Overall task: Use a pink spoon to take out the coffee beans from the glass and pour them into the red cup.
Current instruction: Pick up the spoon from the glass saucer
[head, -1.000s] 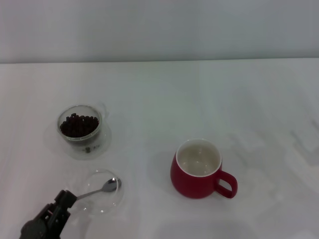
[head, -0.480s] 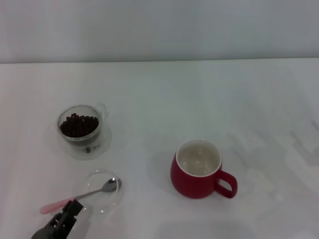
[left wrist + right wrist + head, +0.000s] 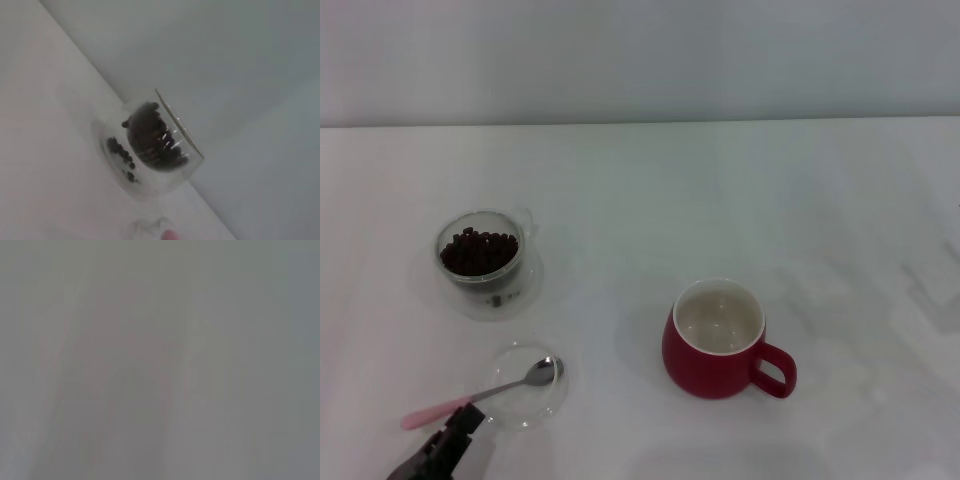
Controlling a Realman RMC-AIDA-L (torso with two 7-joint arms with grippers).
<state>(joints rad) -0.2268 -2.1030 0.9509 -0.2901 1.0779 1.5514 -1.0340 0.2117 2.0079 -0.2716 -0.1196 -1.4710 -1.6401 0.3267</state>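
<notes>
The pink spoon (image 3: 505,386) lies on the table with its metal bowl resting in a flat clear dish (image 3: 538,408) and its pink handle pointing left. My left gripper (image 3: 452,442) is at the bottom left edge of the head view, closed on the handle. The glass (image 3: 516,266) stands at the left, filled with coffee beans (image 3: 478,252); the left wrist view also shows the glass (image 3: 187,150) and the coffee beans (image 3: 152,137). The red cup (image 3: 705,368) stands at centre right, white inside, handle to the right. The right gripper is out of view.
The glass stands on a clear saucer (image 3: 525,296). A white table (image 3: 740,200) runs back to a pale wall. The right wrist view shows only a plain grey surface.
My left gripper has drawn back toward the bottom edge, uncovering the spoon's pink handle. The spoon, the glass and the red cup have stayed in place.
</notes>
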